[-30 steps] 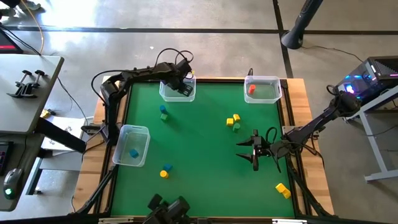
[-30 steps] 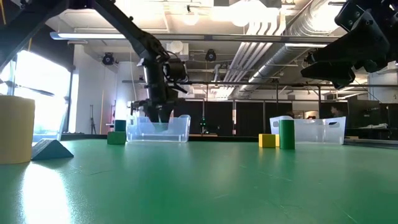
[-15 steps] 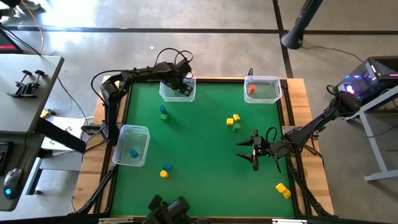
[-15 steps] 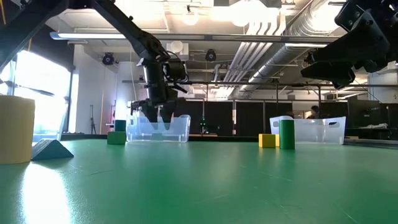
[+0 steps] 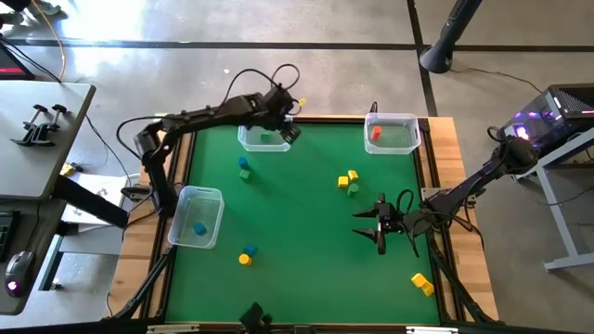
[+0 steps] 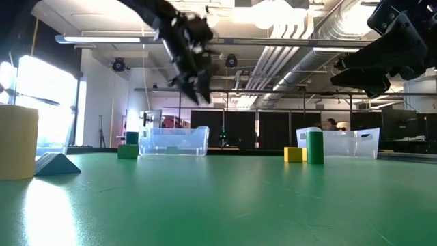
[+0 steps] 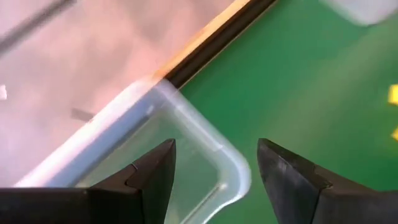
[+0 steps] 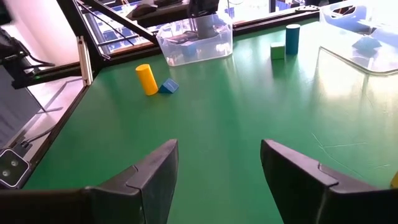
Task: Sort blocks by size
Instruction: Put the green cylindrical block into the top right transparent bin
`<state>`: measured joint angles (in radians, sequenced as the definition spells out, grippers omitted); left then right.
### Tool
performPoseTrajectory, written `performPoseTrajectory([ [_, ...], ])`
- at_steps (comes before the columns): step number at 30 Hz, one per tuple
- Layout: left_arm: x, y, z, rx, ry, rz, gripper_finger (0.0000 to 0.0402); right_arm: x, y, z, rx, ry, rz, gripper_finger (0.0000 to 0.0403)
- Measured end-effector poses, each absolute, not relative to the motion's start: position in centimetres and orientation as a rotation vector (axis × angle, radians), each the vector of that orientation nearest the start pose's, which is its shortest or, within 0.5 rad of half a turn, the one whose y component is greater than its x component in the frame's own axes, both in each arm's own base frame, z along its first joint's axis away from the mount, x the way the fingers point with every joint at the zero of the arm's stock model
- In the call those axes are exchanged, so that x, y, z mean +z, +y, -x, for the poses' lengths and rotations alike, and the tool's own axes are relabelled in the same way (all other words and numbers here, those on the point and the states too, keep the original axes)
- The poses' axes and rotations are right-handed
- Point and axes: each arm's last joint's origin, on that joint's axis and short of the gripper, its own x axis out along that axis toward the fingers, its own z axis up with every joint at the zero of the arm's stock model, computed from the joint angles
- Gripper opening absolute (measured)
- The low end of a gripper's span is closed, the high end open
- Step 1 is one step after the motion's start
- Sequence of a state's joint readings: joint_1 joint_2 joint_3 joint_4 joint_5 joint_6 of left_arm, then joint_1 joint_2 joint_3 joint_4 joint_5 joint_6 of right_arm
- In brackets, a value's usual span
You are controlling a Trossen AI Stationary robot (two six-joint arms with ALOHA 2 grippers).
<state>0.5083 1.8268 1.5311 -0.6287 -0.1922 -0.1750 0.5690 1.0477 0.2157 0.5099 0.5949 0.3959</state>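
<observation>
Left gripper [image 5: 290,130] is up in the air over the right end of the clear bin [image 5: 251,140] at the far edge of the green mat [image 5: 297,250], fingers spread apart with nothing between them. In the low view it hangs well above that bin's rim. There's a green block [image 5: 267,139] sitting inside that bin.

Right gripper [image 5: 366,225] is parked over the right side of the mat, fingers wide apart too, empty.

Blocks are scattered all over. A red block [image 5: 376,133] is in the far right bin [image 5: 408,123], a blue block [image 5: 200,228] is in the near left bin [image 5: 215,197]. Out on the mat: a blue cylinder [image 5: 243,162] and green cube [image 5: 245,173] just beside each other near the far left, a little yellow and green cluster [image 5: 349,180] mid-right, a yellow cylinder [image 5: 245,260] touching a blue piece [image 5: 251,249] at the near left, and yellow blocks [image 5: 422,282] at the near right corner.
</observation>
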Motion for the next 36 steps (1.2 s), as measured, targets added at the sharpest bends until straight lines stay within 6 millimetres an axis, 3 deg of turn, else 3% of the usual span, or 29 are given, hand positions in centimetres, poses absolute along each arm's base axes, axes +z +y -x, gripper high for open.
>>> performPoseTrajectory([
  [4,28.3,16.5,-36.3,0.648,0.785,0.183,0.0210,16.2,8.6,-16.4,-0.079,0.259,-0.223,0.0224],
  [9,28.8,11.8,-39.0,0.507,0.669,0.052,0.0210,16.2,8.6,-16.4,-0.080,0.259,-0.222,0.0224],
  [16,25.4,5.3,-40.7,0.410,0.426,-0.003,0.0210,16.2,8.6,-16.4,-0.082,0.259,-0.212,0.0224],
  [23,22.4,-1.2,-39.8,0.252,0.247,-0.037,0.0210,16.4,8.6,-16.5,-0.080,0.246,-0.189,0.0224],
  [26,21.6,-3.5,-39.2,0.235,0.221,-0.092,0.0210,17.3,8.5,-16.7,-0.106,0.159,-0.167,0.0224],
  [31,21.0,-5.3,-38.4,0.354,0.222,-0.138,0.0210,20.3,7.1,-17.2,-0.196,-0.094,-0.109,0.0224],
  [36,20.7,-5.6,-38.0,0.398,0.215,-0.161,0.0210,21.6,4.9,-17.1,-0.310,-0.166,-0.074,0.0224],
])
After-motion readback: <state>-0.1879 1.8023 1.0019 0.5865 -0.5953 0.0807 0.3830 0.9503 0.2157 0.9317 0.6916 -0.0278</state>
